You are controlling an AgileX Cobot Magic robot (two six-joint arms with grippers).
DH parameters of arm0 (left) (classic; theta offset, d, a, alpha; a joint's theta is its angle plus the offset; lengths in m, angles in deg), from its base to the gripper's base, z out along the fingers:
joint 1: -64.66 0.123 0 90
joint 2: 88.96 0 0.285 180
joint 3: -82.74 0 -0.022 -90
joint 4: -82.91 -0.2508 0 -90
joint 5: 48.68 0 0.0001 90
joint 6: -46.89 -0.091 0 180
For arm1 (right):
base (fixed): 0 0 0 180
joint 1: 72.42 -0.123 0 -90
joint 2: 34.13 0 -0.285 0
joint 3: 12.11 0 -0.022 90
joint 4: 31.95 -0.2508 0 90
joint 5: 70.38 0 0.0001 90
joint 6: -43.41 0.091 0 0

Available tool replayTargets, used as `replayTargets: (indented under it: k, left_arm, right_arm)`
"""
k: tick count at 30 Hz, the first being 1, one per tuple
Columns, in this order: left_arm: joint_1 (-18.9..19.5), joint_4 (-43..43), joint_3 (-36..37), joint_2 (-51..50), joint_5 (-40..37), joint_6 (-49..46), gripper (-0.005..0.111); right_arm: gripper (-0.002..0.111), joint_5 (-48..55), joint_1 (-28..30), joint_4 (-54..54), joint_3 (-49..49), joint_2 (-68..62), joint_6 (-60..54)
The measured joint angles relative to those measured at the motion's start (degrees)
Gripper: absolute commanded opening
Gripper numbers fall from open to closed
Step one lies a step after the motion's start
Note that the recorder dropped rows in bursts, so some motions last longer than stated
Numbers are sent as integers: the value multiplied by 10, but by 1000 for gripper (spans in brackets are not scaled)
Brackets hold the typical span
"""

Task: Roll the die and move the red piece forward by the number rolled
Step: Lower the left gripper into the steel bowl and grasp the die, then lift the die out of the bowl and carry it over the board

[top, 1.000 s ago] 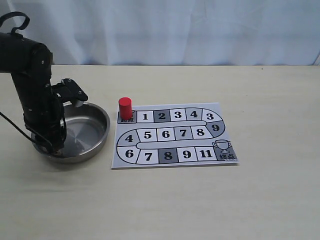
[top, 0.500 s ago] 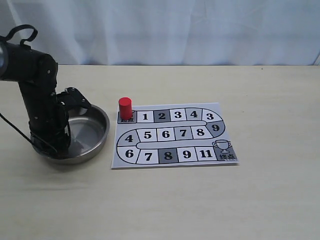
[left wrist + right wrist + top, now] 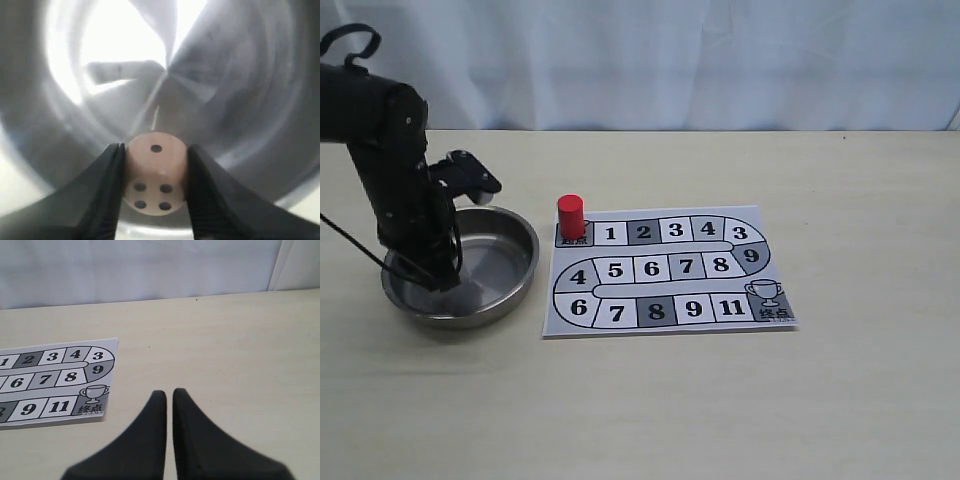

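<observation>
Pinching the die [image 3: 156, 172] between its fingers [image 3: 104, 190], the left gripper [image 3: 441, 280] hangs inside the bowl [image 3: 530, 262] at frame left.

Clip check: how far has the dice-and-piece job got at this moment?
Done: the left end effector has the die gripped over the steel bowl. In hand: the roll, with the die not yet released. Left: the red piece stands on the start square; the right end effector is shut, beside the board.
</observation>
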Motion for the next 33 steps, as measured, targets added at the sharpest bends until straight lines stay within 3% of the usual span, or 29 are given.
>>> replayTargets:
  k: [7,11,14,19,23,29,33]
  left_arm:
    - [4,21,-31,73,-75,67,0]
    - [41,19,-33,98,-159,170,0]
    - [44,81,-35,126,-164,188,0]
    - [-10,239,-144,155,-146,188,0]
    - [-58,266,-241,146,-135,201,0]
    - [-109,288,-303,91,-132,207,0]
    - [-125,296,-310,60,-131,208,14]
  right_arm:
    - [4,0,0,0,0,0,0]
    - [4,0,0,0,0,0,0]
    - [4,0,0,0,0,0,0]
    - [4,0,0,0,0,0,0]
    - [4,0,0,0,0,0,0]
    - [4,0,0,0,0,0,0]
    - [4,0,0,0,0,0,0]
